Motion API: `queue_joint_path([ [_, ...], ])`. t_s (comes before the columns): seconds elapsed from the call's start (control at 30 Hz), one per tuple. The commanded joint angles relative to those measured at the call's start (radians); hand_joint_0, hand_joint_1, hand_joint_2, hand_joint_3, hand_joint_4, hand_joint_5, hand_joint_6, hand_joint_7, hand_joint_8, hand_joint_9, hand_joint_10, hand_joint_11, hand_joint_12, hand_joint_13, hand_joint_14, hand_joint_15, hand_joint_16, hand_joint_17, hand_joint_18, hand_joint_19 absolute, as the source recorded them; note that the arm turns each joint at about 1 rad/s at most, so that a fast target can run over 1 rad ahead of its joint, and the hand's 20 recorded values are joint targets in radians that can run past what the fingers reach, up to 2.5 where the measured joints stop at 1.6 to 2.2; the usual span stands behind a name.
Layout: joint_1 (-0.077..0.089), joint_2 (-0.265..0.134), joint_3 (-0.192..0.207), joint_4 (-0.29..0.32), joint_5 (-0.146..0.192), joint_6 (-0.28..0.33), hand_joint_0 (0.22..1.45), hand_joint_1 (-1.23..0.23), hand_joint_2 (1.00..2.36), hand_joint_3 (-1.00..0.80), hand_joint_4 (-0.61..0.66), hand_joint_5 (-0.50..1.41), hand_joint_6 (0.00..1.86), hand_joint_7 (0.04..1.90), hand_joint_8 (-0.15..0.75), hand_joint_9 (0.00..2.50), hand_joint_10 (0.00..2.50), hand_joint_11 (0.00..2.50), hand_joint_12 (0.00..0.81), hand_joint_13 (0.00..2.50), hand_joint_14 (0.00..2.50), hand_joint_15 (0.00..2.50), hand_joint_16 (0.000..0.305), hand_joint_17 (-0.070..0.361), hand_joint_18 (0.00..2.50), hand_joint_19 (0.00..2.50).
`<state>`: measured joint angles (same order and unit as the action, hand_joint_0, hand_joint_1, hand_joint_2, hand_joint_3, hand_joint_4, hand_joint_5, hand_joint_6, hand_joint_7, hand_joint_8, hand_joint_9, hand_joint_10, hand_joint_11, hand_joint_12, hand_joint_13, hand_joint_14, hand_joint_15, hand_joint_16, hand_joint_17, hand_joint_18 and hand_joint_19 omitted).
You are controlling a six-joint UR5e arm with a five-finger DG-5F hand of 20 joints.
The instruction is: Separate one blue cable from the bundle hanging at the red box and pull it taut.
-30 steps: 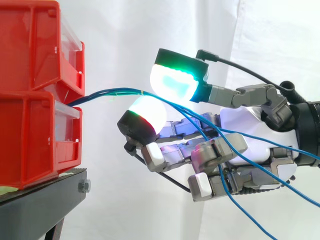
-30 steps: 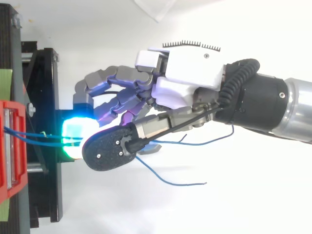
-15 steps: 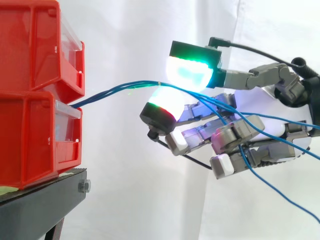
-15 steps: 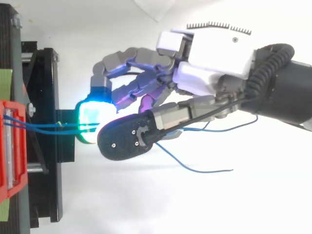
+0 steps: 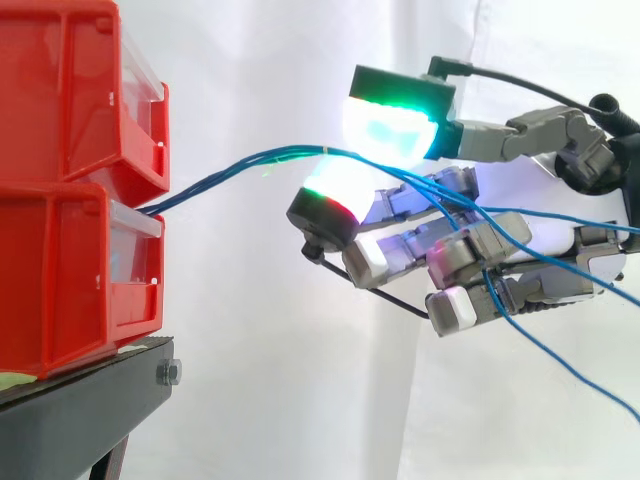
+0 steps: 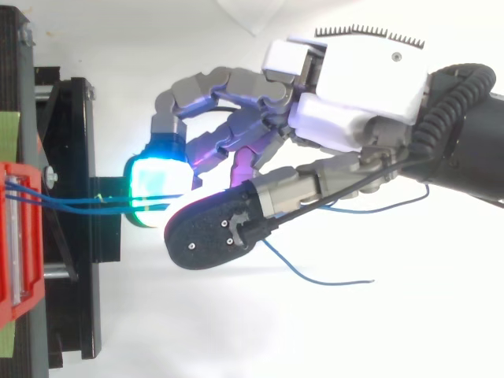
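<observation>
Side view: hand (image 5: 470, 255) has backed off right and up from the red bins (image 5: 70, 200) vs 1 s ago. Its glowing pads (image 5: 390, 130) pinch the blue cables (image 5: 230, 175), several strands, not one. They leave the gap between upper and lower bin and now climb straighter to the pinch. Loose tails (image 5: 560, 350) drop past the palm.

Top view: hand (image 6: 370, 79) sits further from the black stand (image 6: 79, 142). Blue cables (image 6: 71, 203) run from the bin front to the green-lit pad.
</observation>
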<state>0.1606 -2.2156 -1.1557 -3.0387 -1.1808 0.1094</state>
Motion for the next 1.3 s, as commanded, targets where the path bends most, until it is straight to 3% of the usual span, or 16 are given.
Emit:
queue_joint_path([
  [0.0, 0.005, 0.001, -0.001, 0.018, 0.012, 0.019, 0.74, -0.81, 1.01, -0.40, 0.06, -0.22, 0.82, 1.15, 0.305, 0.79, 0.02, 1.15, 0.313, 1.12, 0.65, 1.68, 0.041, 0.091, 1.03, 0.86],
  [0.1, 0.011, -0.001, -0.001, 0.023, 0.020, 0.055, 0.78, -0.85, 1.01, -0.42, 0.05, -0.23, 0.84, 1.14, 0.300, 0.79, 0.02, 1.16, 0.316, 1.11, 0.67, 1.67, 0.040, 0.091, 1.03, 0.87],
  [0.33, 0.014, -0.001, -0.001, 0.027, 0.027, 0.075, 0.80, -0.88, 1.00, -0.50, 0.11, -0.21, 0.85, 1.19, 0.301, 0.81, 0.02, 1.20, 0.308, 1.15, 0.57, 1.74, 0.039, 0.088, 1.05, 0.88],
  [0.63, 0.014, -0.001, -0.001, 0.032, 0.027, 0.075, 0.68, -0.91, 1.00, -0.50, 0.16, -0.20, 0.85, 1.24, 0.308, 0.86, 0.02, 1.24, 0.316, 1.17, 0.51, 1.79, 0.039, 0.088, 1.07, 0.88],
  [0.87, 0.014, -0.001, -0.001, 0.034, 0.027, 0.075, 0.57, -0.73, 1.00, -0.50, 0.18, -0.19, 0.84, 1.25, 0.318, 0.89, 0.02, 1.23, 0.321, 1.16, 0.56, 1.78, 0.041, 0.092, 1.07, 0.91],
  [1.03, 0.014, -0.001, -0.002, 0.034, 0.027, 0.075, 0.59, -0.63, 1.00, -0.50, 0.16, -0.19, 0.83, 1.25, 0.310, 0.89, 0.02, 1.22, 0.320, 1.15, 0.55, 1.78, 0.040, 0.091, 1.05, 0.92],
  [1.13, 0.014, -0.001, -0.004, 0.034, 0.027, 0.075, 0.64, -0.68, 1.00, -0.50, 0.13, -0.18, 0.83, 1.28, 0.309, 0.89, 0.02, 1.22, 0.320, 1.14, 0.54, 1.81, 0.040, 0.089, 1.05, 0.93],
  [1.27, 0.014, -0.002, -0.002, 0.034, 0.029, 0.075, 0.65, -0.76, 1.01, -0.35, 0.04, -0.19, 0.84, 1.32, 0.309, 0.89, 0.02, 1.23, 0.326, 1.13, 0.55, 1.80, 0.040, 0.091, 1.04, 0.93],
])
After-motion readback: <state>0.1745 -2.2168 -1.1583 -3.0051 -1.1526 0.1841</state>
